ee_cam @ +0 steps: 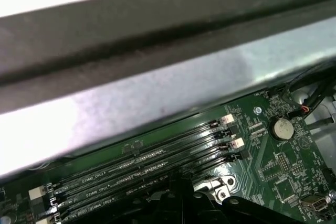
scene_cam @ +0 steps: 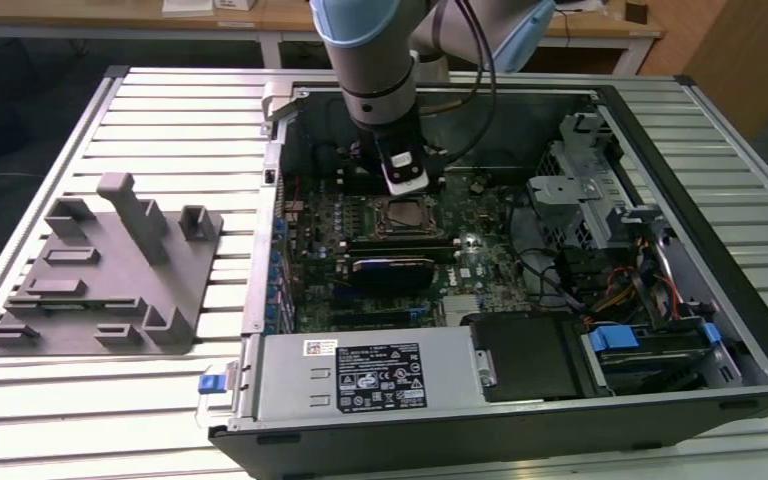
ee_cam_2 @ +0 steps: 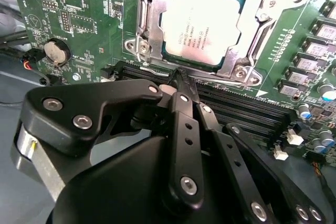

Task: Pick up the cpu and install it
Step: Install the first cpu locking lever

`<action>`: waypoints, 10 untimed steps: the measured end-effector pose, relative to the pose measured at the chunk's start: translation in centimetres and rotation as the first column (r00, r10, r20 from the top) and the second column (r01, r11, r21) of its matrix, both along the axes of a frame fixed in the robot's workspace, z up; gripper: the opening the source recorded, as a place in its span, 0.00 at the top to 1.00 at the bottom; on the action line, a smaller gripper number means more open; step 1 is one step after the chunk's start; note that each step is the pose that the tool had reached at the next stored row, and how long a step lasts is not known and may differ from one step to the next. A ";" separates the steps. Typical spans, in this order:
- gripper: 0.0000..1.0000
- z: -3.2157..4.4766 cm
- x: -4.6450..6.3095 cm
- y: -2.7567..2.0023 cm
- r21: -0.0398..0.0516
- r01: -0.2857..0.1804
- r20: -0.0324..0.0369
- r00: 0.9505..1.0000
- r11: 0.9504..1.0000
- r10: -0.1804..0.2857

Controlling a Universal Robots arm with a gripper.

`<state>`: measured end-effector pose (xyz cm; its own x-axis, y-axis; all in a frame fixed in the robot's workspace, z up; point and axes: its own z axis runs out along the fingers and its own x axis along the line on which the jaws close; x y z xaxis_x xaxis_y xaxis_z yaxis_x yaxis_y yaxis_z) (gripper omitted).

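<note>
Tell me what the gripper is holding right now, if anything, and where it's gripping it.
Nothing. The gripper has its fingers shut together with nothing between them, just beside the socket, and the cpu already sits in its socket.

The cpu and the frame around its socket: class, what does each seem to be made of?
The cpu: its top looks like brushed, matte silvery metal, with a soft sheen and dark print. The socket frame: likely bare stamped steel, bright and shiny, with bent edges and screws at its corners.

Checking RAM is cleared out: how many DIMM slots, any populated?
4 empty ones, side by side between the gripper and the cpu socket, and another bank on the socket's other side, which looks populated; the empty DIMM slots run partly under the gripper, so ends are hidden.
</note>
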<state>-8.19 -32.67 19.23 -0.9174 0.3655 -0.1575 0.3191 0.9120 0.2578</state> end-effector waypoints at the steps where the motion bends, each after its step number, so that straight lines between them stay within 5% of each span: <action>1: 0.89 -0.02 0.0 0.00 0.000 0.002 0.000 1.000 1.000 -0.002; 10: 0.89 -0.17 0.0 0.00 0.000 0.012 0.000 1.000 1.000 -0.012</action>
